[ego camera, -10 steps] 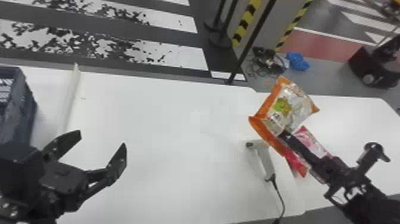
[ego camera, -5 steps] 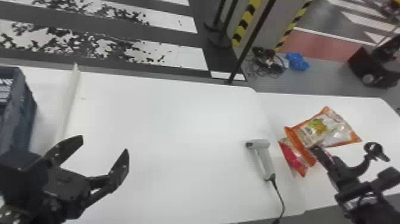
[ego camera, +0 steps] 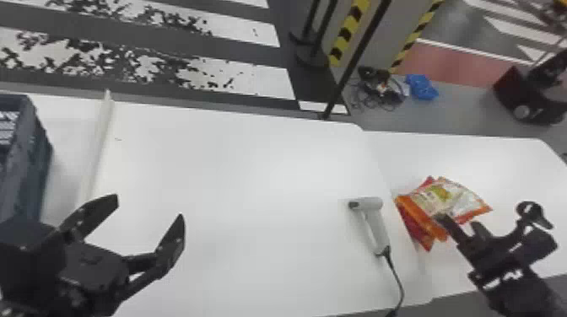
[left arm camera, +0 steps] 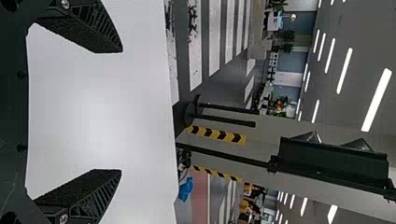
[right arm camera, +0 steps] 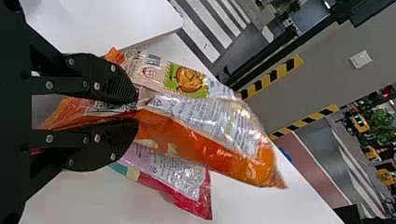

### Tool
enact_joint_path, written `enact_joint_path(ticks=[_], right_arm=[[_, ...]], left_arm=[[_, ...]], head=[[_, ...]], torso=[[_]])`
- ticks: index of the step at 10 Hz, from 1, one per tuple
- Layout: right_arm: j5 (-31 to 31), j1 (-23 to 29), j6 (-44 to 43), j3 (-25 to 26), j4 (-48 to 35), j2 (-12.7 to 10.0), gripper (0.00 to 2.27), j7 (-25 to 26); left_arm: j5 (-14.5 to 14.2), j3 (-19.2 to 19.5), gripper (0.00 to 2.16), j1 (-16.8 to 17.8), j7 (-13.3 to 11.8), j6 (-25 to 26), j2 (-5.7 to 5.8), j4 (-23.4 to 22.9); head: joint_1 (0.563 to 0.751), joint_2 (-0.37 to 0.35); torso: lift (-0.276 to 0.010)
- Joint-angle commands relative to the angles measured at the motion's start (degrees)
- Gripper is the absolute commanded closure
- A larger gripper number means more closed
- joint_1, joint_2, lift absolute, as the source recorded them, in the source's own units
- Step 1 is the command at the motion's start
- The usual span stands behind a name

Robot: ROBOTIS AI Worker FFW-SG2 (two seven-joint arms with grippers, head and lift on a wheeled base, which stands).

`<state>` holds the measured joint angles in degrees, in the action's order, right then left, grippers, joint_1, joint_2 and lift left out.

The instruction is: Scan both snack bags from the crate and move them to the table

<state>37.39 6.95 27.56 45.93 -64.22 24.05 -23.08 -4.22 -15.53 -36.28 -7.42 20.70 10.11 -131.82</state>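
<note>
Head view: an open black claw (ego camera: 149,207), the robot's left, hangs well to the left of a pale-grey handheld scanner (ego camera: 375,223) with a black cable (ego camera: 396,282), its two flat fingers spread wide with nothing between them. To the right of the scanner, a second black claw (ego camera: 443,220), the robot's right, is letting go of an orange-and-white plastic snack bag (ego camera: 447,196), its fingers opening at the wrapper in the right wrist view. A red-and-pink plastic snack bag (ego camera: 415,231) lies partly beneath it, just right of the scanner, on a white surface (ego camera: 422,156). Whether the orange-and-white bag also touches that surface cannot be told. A dark blue-grey plastic crate (ego camera: 25,168) stands far to the left of the scanner. Beyond the scanner, past the far edge, rise a slim black pole (ego camera: 358,59) and yellow-and-black striped strips (ego camera: 348,33), with a crumpled bright-blue item (ego camera: 422,87) on the floor.
</note>
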Motion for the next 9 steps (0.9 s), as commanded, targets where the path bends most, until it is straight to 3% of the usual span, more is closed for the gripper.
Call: enact_joint_path(ticks=[1,3,4,6,7,8,9], right_arm=[[-0.1,0.0,0.7,-1.2,-0.2,0.6,0.03,1.6],[0.4,-0.1,3.9,-1.9,-0.6,1.3,0.06,3.0],[1.6,1.2,3.9,-1.1,-2.5,0.1,0.06,2.9],[3.1,7.8,4.2,2.4,-14.1,-4.5,0.06,6.4],[6.1,12.0,5.3,3.7,-19.1,-5.5,0.06,6.3],[7.3,15.5,9.8,5.8,-25.3,-7.7,0.06,5.9],[9.0,17.3,17.1,9.4,-30.4,-9.9,0.06,1.9]], left_arm=[[0.0,0.0,0.07,0.1,0.0,0.0,0.0,0.2],[0.0,0.0,0.07,0.2,0.0,0.0,0.09,0.2],[0.0,-0.1,0.07,0.2,0.0,0.0,0.09,0.2],[0.0,-0.1,0.07,-0.1,0.0,-0.2,0.09,0.1],[0.0,-0.3,0.07,-0.1,0.0,-0.2,0.09,0.1],[0.1,-0.5,0.07,0.0,0.0,-0.2,0.0,0.2],[0.1,-1.1,0.07,0.4,0.1,-0.2,-0.09,0.2]], head=[[0.695,-0.35],[0.695,-0.35],[0.695,-0.35],[0.695,-0.35],[0.695,-0.35],[0.695,-0.35],[0.695,-0.35]], torso=[[-0.087],[-0.087],[-0.087],[-0.087],[-0.087],[-0.087],[-0.087]])
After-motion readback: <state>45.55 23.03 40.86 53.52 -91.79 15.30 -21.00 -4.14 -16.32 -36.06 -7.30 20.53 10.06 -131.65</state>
